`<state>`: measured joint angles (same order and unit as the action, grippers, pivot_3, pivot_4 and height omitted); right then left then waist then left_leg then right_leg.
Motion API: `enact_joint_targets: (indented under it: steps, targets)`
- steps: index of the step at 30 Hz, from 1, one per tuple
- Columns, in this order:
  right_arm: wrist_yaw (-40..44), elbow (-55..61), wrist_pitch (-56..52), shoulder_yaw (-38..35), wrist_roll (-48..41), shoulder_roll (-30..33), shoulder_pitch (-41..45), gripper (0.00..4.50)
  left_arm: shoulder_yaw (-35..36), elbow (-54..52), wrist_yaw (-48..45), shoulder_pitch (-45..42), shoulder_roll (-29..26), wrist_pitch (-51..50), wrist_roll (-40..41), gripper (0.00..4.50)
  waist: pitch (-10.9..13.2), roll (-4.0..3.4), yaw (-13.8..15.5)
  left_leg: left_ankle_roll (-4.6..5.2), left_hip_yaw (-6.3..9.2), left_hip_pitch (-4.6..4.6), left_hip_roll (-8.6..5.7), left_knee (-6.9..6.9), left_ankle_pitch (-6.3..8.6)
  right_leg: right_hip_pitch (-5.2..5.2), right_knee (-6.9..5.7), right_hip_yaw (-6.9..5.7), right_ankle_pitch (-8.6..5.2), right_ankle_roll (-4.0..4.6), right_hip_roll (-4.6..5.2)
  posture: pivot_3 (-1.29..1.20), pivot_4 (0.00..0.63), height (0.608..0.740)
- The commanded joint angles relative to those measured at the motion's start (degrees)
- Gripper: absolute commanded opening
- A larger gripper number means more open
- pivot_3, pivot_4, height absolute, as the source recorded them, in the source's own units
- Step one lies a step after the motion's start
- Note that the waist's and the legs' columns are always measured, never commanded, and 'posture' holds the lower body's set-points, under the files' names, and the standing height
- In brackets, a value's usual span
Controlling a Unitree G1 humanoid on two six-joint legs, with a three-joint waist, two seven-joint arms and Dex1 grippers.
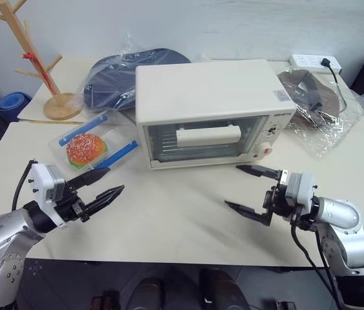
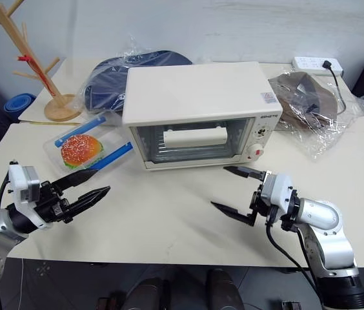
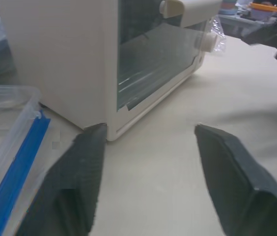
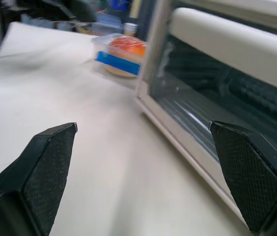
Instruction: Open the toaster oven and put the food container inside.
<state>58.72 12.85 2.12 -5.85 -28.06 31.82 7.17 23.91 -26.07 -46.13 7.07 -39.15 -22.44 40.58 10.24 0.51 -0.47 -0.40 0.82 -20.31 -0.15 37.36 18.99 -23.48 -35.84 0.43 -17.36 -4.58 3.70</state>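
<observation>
Toaster oven (image 1: 214, 106) is seen on the table (image 1: 169, 219) with its glass door shut and the cream bar handle (image 1: 208, 135) untouched; the opening step is judged not yet done. Food container (image 1: 93, 147), a clear box with blue clips and a burger inside, is set on the table just beside the oven's left wall, apart from both grippers.

Left gripper (image 1: 104, 184) is held low over the table, pointed toward the oven's near left corner. Its 2 fingers are seen parted in the left wrist view, nothing between them; the container is seen just outside the left finger (image 3: 74, 182), the oven corner ahead of the gap. Nothing is gripped.

Right gripper (image 1: 250, 190) is held in front of the oven's lower right corner, below the knobs (image 1: 262, 150). Its jaws are spread wide and empty; in the right wrist view the door's lower edge and handle lie ahead of the right finger (image 4: 249, 182).

Judgement: the right gripper is placed for the handle, so the door can be pulled down first, while the left waits beside the container.
</observation>
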Motion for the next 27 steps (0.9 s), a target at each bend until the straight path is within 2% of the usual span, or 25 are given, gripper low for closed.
enact_joint_targets:
  steps: [1,2,4,6,9,13,20,25,27]
  targets:
    - [-4.46,0.44,-2.27,-2.92,-2.20,-0.87,3.02,4.50,0.39,-0.29,-0.47,-0.35,-0.31,-0.12,0.80,2.70,0.00,0.00,0.05,-0.02,0.01,0.00,0.00,0.00,-0.01,-0.01,0.00,-0.01,0.00,0.00,0.00,0.00,0.150,0.740]
    - [-5.22,0.18,-2.76,-2.99,-2.36,-1.23,3.96,4.50,0.36,-0.21,-0.37,-0.53,-0.11,-0.04,0.67,2.70,0.00,0.00,0.11,-0.03,0.02,0.00,0.00,-0.01,-0.02,0.00,0.00,-0.01,0.00,0.00,0.00,0.00,0.150,0.740]
    - [-6.49,-0.98,-3.62,-1.94,-2.25,-2.49,7.15,4.50,0.51,-0.11,0.03,-1.06,-0.16,-0.92,1.24,3.09,0.00,0.00,0.10,-0.03,0.04,0.00,0.00,-0.02,-0.02,0.00,0.01,-0.03,0.00,0.00,0.00,0.00,0.150,0.740]
    - [-6.91,-1.68,-3.96,-1.48,-2.07,-3.18,8.64,4.50,0.62,-0.22,0.07,-1.26,-0.07,-1.71,1.97,3.55,0.00,-0.01,0.14,-0.04,0.04,0.00,0.01,-0.02,-0.02,-0.01,0.00,-0.03,0.00,0.00,0.00,0.00,0.150,0.740]
    - [-5.97,-2.71,-3.56,-0.54,-1.61,-3.83,10.53,4.50,0.74,-0.32,-0.42,-0.89,0.08,-0.65,0.90,4.48,0.00,-0.01,0.18,-0.04,0.04,-0.02,0.00,-0.05,-0.02,-0.04,0.03,-0.03,0.00,0.00,0.00,0.00,0.150,0.740]
    - [-2.95,-2.44,-3.67,0.55,-2.56,-3.24,10.77,4.50,0.94,-0.28,-0.55,-0.08,0.28,-0.18,0.53,4.48,0.00,-0.01,0.18,-0.03,0.03,-0.05,0.00,-0.05,-0.01,-0.03,0.09,-0.04,0.00,0.00,0.01,0.00,0.150,0.740]
    - [1.08,3.11,-4.44,0.97,-3.96,-0.66,5.33,4.50,0.67,0.46,-1.09,1.25,0.84,1.59,-0.72,4.48,0.01,-0.01,0.14,-0.02,0.04,-0.05,0.01,-0.09,-0.01,-0.03,0.09,-0.04,0.00,0.00,0.01,0.00,0.150,0.740]
    - [5.32,4.53,0.00,1.71,-1.24,1.57,2.36,4.50,0.75,1.78,-0.85,-0.50,1.02,1.63,0.00,4.48,0.01,-0.01,0.12,-0.02,0.04,-0.01,0.01,-0.06,-0.02,-0.02,0.03,-0.05,0.00,0.01,0.00,0.00,0.150,0.740]
    - [7.13,3.66,2.89,2.15,0.51,2.44,0.33,4.50,0.97,2.31,-0.84,-1.73,1.13,0.73,1.60,4.07,0.01,-0.01,0.17,-0.02,0.04,-0.02,0.01,-0.09,-0.02,-0.03,0.05,-0.05,-0.01,0.01,-0.01,0.00,0.150,0.740]
